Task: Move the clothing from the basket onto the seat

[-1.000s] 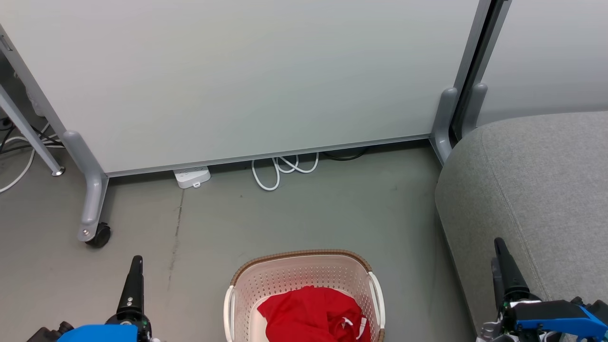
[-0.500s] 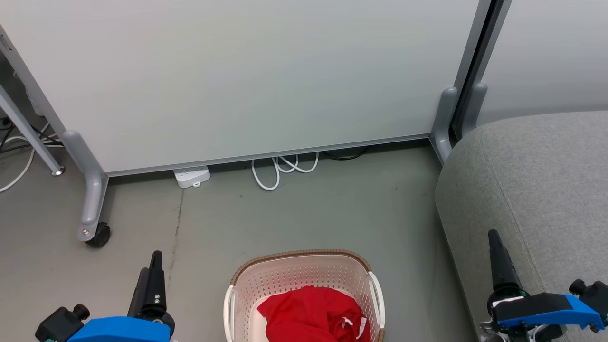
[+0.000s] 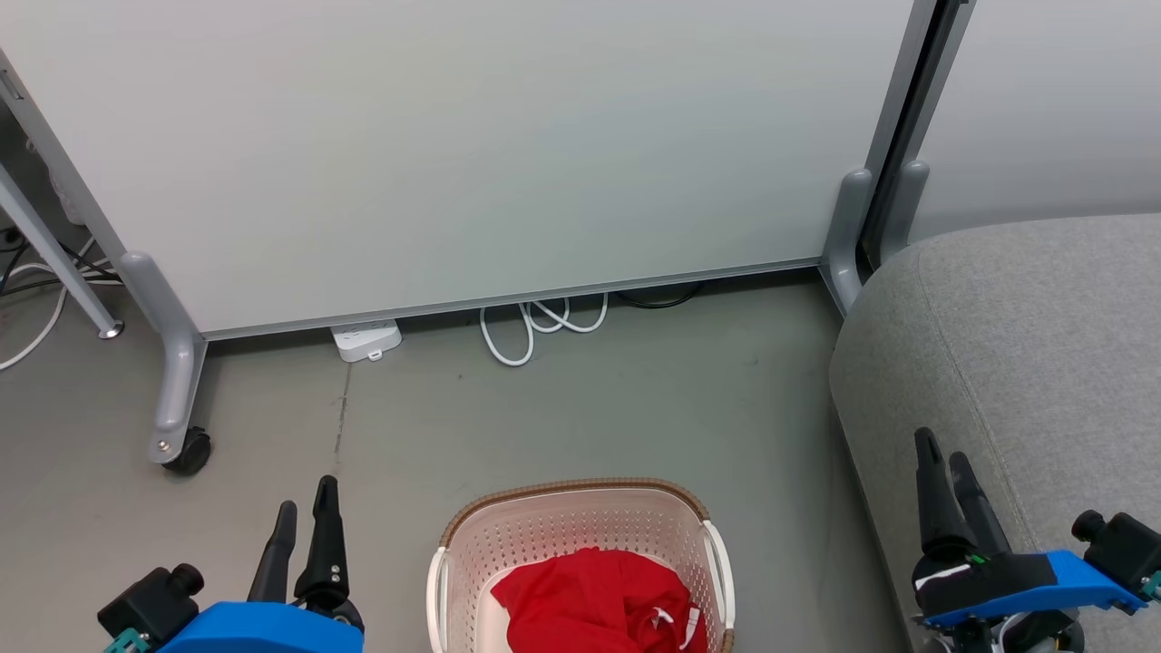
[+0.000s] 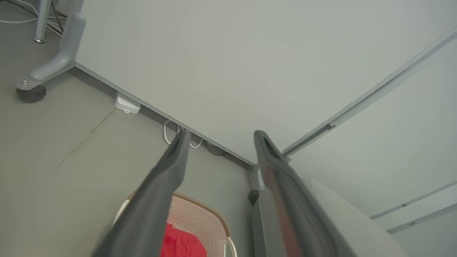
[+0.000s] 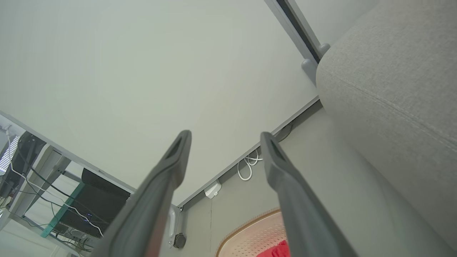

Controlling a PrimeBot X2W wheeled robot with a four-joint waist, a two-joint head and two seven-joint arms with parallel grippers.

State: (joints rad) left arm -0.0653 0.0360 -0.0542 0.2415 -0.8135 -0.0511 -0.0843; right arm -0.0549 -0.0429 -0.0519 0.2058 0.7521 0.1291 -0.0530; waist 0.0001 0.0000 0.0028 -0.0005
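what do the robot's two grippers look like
The left gripper and right gripper each have two long, tapering dark grey fingers with a recessed slot near the tip, rising from a bright blue housing with a black knob. The right one's base carries a white band and a small green light.

- The oval cream-white perforated plastic basket stands on the grey floor, with the crumpled red clothing inside.
- The big grey fabric seat stands right of it, apart.
- The pale wheeled partition panel stands behind both; a white power strip and looped white cable lie at its foot.
- The left end effector hangs left of the basket, the right end effector at the seat's near edge.
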